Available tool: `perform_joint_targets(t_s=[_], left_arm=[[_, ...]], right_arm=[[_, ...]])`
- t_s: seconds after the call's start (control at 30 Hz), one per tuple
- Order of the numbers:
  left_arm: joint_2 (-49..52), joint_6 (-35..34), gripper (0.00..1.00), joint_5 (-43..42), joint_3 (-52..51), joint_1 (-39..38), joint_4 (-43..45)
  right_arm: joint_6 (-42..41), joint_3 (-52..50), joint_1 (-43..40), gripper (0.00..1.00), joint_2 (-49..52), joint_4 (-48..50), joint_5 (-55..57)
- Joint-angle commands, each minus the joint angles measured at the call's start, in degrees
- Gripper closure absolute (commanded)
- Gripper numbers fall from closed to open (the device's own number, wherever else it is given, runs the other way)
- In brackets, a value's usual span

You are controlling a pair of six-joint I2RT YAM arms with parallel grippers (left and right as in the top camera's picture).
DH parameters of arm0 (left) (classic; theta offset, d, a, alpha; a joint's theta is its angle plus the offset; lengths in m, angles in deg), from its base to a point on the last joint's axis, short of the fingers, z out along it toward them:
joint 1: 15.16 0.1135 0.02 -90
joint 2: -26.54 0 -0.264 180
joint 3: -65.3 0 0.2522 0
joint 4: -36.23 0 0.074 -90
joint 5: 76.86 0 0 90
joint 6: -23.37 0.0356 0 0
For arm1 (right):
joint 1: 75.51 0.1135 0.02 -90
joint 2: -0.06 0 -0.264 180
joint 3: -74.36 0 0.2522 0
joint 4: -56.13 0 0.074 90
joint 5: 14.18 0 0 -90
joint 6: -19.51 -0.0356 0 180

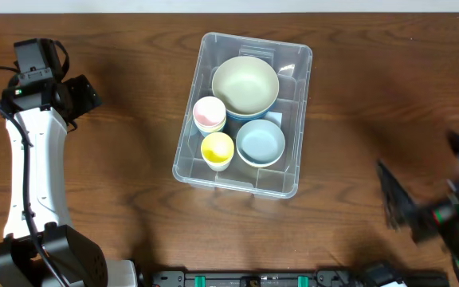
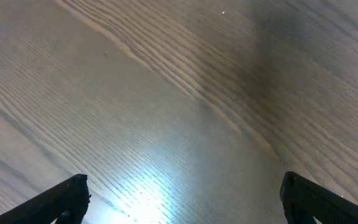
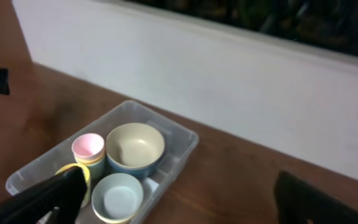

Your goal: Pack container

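Observation:
The clear plastic container (image 1: pixel 293 171) stands at the table's middle. Inside it are a large cream bowl (image 1: pixel 245 85) nested in a blue one, a pale blue bowl (image 1: pixel 260 143), a pink cup (image 1: pixel 209 114) stacked on other cups, and a yellow cup (image 1: pixel 217 149). The container also shows in the right wrist view (image 3: pixel 180 146), with the cream bowl (image 3: pixel 135 146), pale blue bowl (image 3: pixel 118 196) and pink cup (image 3: pixel 88 147). My left gripper (image 2: pixel 182 199) is open and empty over bare wood at the far left. My right gripper (image 3: pixel 185 202) is open and empty, raised at the right, blurred in the overhead view (image 1: pixel 421 211).
A white wall (image 3: pixel 229 81) runs behind the table's far edge. The left arm (image 1: pixel 34 159) stretches along the table's left side. A black base strip (image 1: pixel 293 279) lies at the front edge.

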State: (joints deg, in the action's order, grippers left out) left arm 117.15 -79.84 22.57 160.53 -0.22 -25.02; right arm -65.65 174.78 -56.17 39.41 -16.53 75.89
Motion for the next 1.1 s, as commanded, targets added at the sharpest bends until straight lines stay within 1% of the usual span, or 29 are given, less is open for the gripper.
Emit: perform_joint_targets(t_s=[0.0,0.1,0.27,0.57,0.87,0.93,1.07], left_arm=[[-1.14,0.52,0.02,0.70,1.46,0.15,0.04],[-1.14,0.52,0.02,0.70,1.46,0.15,0.04],[-1.14,0.52,0.02,0.70,1.46,0.15,0.04],[-1.14,0.52,0.02,0.70,1.46,0.15,0.04],[-1.14,0.52,0.02,0.70,1.46,0.15,0.04],[-1.14,0.52,0.02,0.70,1.46,0.15,0.04],[-1.14,0.52,0.02,0.70,1.46,0.15,0.04]], right_arm=[[-0.04,-1.36,0.00,0.01,-3.85,-1.46,4.00],[-0.04,-1.36,0.00,0.01,-5.66,-2.95,6.86],[-0.04,-1.38,0.00,0.01,-5.92,-5.95,12.22],[-0.04,-1.38,0.00,0.01,-5.92,-9.07,12.13],[-0.07,-1.38,0.00,0.01,-5.92,-18.23,12.13],[-0.09,-1.38,0.00,0.01,-5.95,-21.09,10.99],[-0.07,-1.38,0.00,0.01,-5.92,-24.50,2.71]])
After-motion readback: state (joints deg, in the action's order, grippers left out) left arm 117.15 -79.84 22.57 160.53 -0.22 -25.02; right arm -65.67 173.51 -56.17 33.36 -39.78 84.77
